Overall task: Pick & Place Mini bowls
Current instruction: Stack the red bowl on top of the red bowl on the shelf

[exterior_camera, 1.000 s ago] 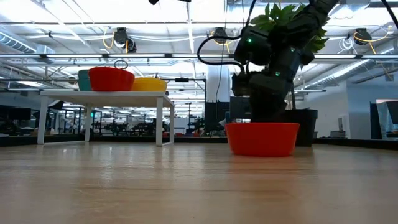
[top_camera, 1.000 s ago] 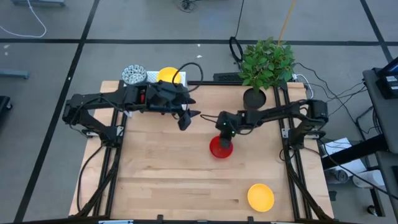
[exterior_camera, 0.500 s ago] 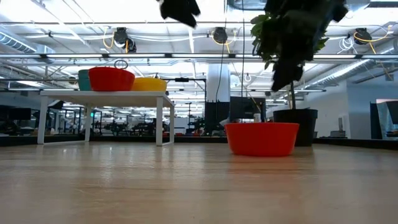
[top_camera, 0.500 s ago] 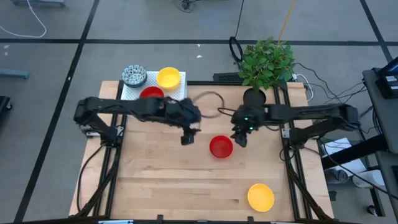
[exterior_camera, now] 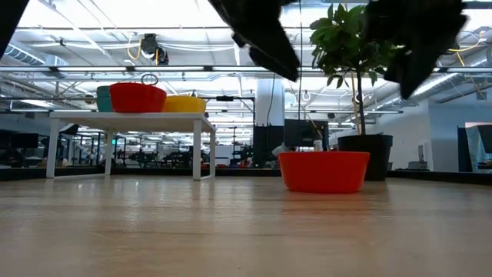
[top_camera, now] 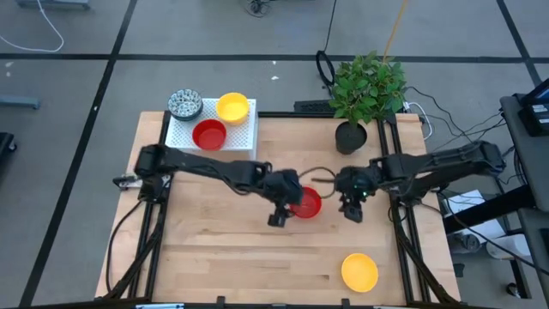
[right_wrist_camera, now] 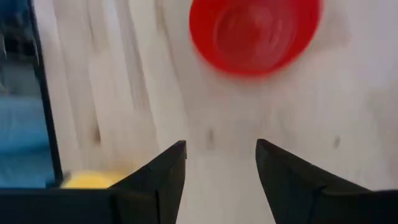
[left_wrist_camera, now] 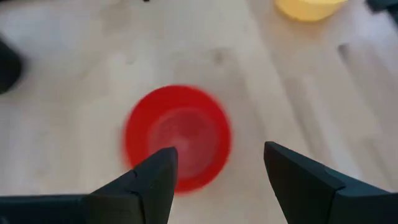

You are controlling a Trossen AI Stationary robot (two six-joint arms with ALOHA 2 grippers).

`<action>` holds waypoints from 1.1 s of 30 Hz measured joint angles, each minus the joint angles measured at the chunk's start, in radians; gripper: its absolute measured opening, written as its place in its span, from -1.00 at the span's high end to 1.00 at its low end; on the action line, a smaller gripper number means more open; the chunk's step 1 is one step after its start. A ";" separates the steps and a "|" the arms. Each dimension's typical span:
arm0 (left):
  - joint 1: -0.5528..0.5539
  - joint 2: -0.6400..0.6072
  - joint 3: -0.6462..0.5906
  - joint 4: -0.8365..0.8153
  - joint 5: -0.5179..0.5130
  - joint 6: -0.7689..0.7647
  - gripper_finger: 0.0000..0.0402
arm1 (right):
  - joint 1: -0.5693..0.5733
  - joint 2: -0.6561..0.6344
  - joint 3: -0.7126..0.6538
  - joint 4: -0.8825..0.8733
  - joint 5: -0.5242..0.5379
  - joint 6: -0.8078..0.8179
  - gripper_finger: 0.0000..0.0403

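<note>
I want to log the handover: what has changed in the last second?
The right gripper left the red bowl on the table and drew back toward its own side, fingers open. The left gripper came out from the rack to that bowl, open. All bowls stayed put.

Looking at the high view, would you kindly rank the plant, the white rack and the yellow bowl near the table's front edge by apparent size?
1. White rack, though bowls cover part of it.
2. Plant, foliage nearly as broad; being taller, it sits closer to the camera, so this ranking is unsure.
3. Yellow bowl, clearly smallest.
</note>
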 joint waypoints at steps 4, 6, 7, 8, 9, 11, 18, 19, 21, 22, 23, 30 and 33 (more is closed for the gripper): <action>-0.037 0.073 0.000 0.100 0.092 -0.010 -0.21 | 0.075 0.000 -0.001 -0.068 0.000 0.026 0.10; -0.054 0.105 0.000 0.135 0.120 -0.005 -0.21 | 0.106 0.001 -0.001 -0.073 0.000 0.027 0.10; -0.061 0.122 0.000 0.158 0.124 -0.005 -0.21 | 0.121 0.001 -0.001 -0.072 0.001 0.032 0.10; -0.065 0.139 0.000 0.169 0.123 -0.007 -0.21 | 0.134 0.001 -0.001 -0.065 0.001 0.043 0.10; -0.066 0.156 0.000 0.172 0.123 -0.012 -0.21 | 0.144 0.001 -0.001 -0.059 0.001 0.053 0.10; -0.063 0.189 0.000 0.194 0.104 -0.020 -0.21 | 0.162 0.001 -0.001 -0.051 0.003 0.074 0.10; -0.051 0.257 0.000 0.205 -0.130 -0.063 -0.21 | 0.210 0.001 -0.002 -0.038 0.028 0.124 0.10; -0.048 0.258 0.000 0.205 -0.142 -0.070 -0.21 | 0.216 0.001 -0.002 -0.038 0.043 0.127 0.10; -0.048 0.260 0.001 0.201 -0.149 -0.095 -0.21 | 0.228 0.001 -0.002 -0.038 0.058 0.128 0.10; -0.048 0.262 0.001 0.193 -0.148 -0.109 -0.21 | 0.233 0.001 -0.002 -0.038 0.058 0.128 0.10; -0.049 0.264 0.001 0.183 -0.145 -0.123 -0.21 | 0.238 0.001 -0.002 -0.039 0.056 0.128 0.10; -0.048 0.282 0.000 0.098 -0.122 -0.197 -0.21 | 0.269 0.001 -0.002 -0.040 0.059 0.128 0.10; -0.048 0.280 0.000 0.067 -0.120 -0.199 -0.15 | 0.285 0.001 -0.002 -0.038 0.062 0.128 0.10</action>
